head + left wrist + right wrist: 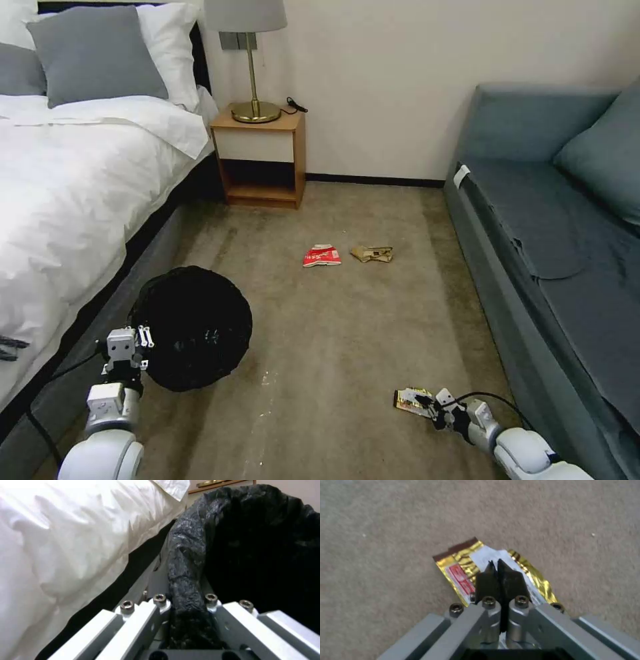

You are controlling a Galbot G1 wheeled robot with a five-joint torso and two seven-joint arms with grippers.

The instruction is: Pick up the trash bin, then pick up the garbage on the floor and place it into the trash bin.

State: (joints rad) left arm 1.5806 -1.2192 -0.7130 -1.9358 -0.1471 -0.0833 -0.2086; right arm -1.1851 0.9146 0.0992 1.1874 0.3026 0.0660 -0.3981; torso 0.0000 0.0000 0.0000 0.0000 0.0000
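Left tool clamped on trash bin rim beside bed, right tool closed over yellow wrapper on open carpet

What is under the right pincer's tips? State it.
The right pincer, fingers pressed together, sits on the yellow-black wrapper, which lies flat on the carpet. The fingers cover the wrapper's middle, so whether they pinch it cannot be seen.

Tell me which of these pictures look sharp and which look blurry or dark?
Head view: evenly lit and sharp, though the round bin lined with a wrinkly black bag reads as a dark mass. Left wrist view: the bag's inside is near black, the white bedsheet soft. Right wrist view: the beige carpet is blurred; the flat gold wrapper glints.
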